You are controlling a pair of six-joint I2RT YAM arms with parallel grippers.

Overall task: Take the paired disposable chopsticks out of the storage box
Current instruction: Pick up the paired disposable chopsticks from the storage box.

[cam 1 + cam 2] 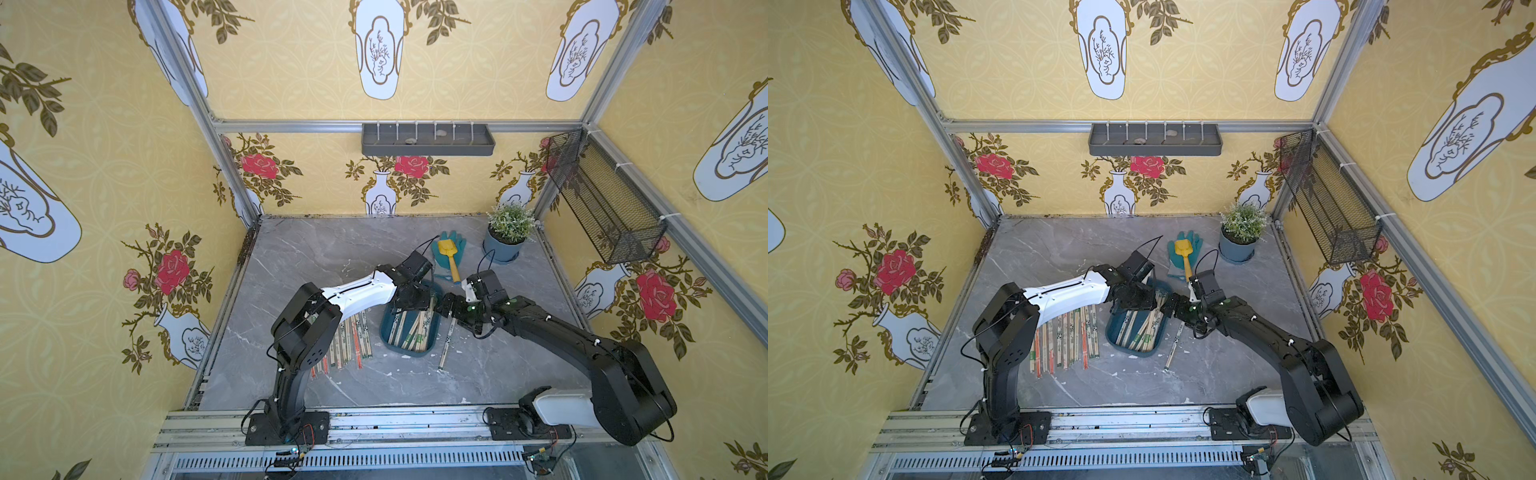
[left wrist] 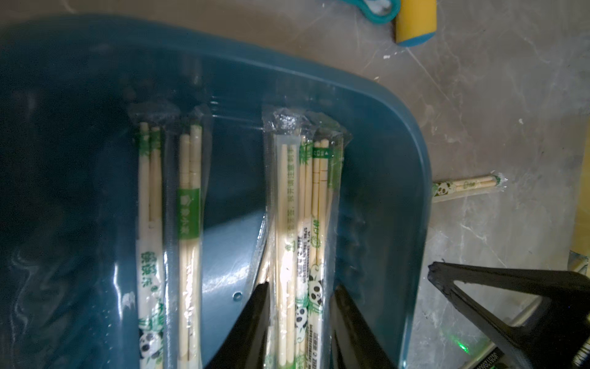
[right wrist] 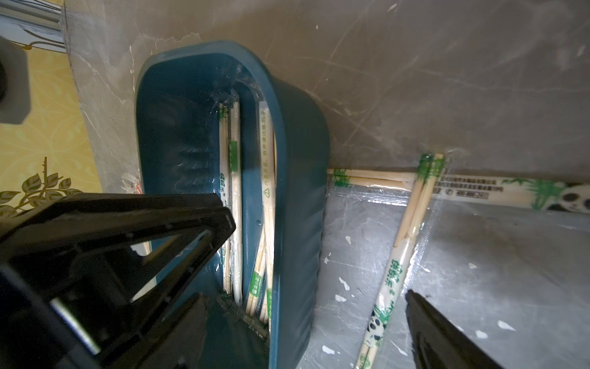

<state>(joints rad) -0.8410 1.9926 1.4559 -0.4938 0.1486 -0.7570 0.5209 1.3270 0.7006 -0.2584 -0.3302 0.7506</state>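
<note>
Grey marble tabletop (image 1: 332, 257), left gripper (image 2: 300, 287) hanging inside storage box (image 2: 399, 143), part open around paired disposable chopsticks (image 2: 287, 207), right gripper (image 3: 319, 255) straddling box wall, fingers (image 3: 159, 211) spreading wide.

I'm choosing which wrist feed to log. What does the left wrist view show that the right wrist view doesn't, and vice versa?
Left wrist only: the left end effector part open around a bundle of paired disposable chopsticks inside the storage box, plus the yellow shovel handle. Right wrist only: the right end effector open, one finger over the box, one over the table; two wrapped pairs crossing there; wallpaper. Both: the box, chopsticks in it, grey table.
</note>
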